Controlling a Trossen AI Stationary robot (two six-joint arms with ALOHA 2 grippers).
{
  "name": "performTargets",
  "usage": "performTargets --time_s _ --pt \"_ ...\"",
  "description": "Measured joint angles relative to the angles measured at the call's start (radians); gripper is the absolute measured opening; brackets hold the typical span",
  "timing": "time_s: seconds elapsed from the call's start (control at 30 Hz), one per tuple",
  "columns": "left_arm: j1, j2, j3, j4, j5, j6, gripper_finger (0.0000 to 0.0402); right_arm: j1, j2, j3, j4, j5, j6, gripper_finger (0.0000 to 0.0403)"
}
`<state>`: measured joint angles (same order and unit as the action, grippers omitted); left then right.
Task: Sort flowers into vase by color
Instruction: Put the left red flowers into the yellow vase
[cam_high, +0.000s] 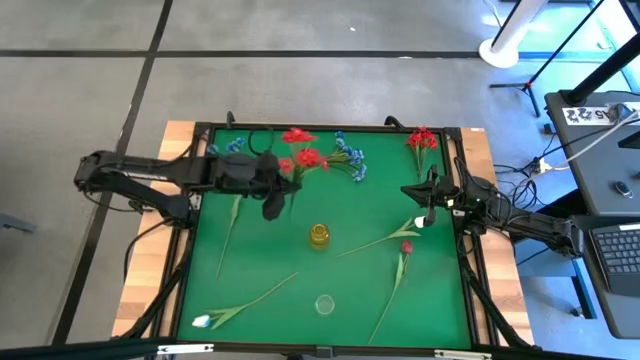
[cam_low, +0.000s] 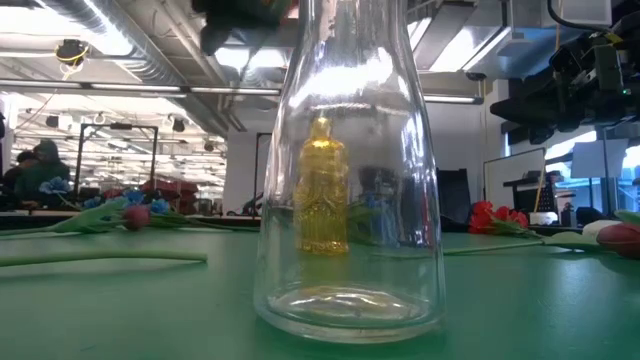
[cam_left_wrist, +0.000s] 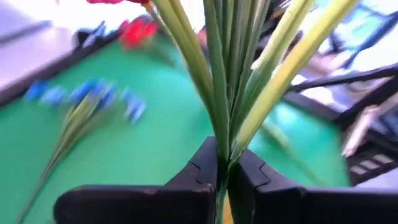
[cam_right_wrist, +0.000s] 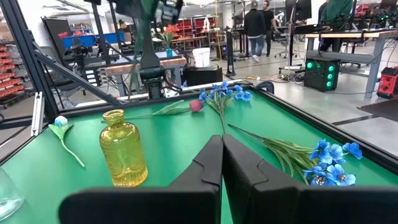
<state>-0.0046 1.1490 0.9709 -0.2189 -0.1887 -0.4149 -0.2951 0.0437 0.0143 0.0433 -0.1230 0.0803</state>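
Clamped in the left claw (cam_left_wrist: 222, 177) beyond the yellow vase (cam_high: 319, 236), the red flower spray (cam_high: 303, 157) could be dropped if its thin stems slip.

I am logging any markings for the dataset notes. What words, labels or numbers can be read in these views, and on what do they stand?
White tag on the side desk right of the table: dark characters, too small to read.
Nothing readable on the yellow vase, clear vase or flowers.

Left hand (cam_high: 277, 196) clamped shut mid-table; right hand (cam_high: 428, 212) closed, waiting at right edge
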Motion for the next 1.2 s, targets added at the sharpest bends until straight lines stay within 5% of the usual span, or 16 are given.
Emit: performTargets --time_s 0.27,0.6,1.2 --pt "-0.068 0.027 -0.004 0.325 0.012 0.209 0.0009 0.000 0.000 0.000 0.000 0.000 0.000 0.0010" --pt "-0.110 0.194 -0.005 0.449 0.015 0.275 0.0010 0.000 0.000 0.000 0.000 0.000 0.000 0.0010" --pt "-0.112 0.232 -0.005 0.348 0.015 0.282 0.0030 0.000 0.000 0.000 0.000 0.000 0.000 0.0010"
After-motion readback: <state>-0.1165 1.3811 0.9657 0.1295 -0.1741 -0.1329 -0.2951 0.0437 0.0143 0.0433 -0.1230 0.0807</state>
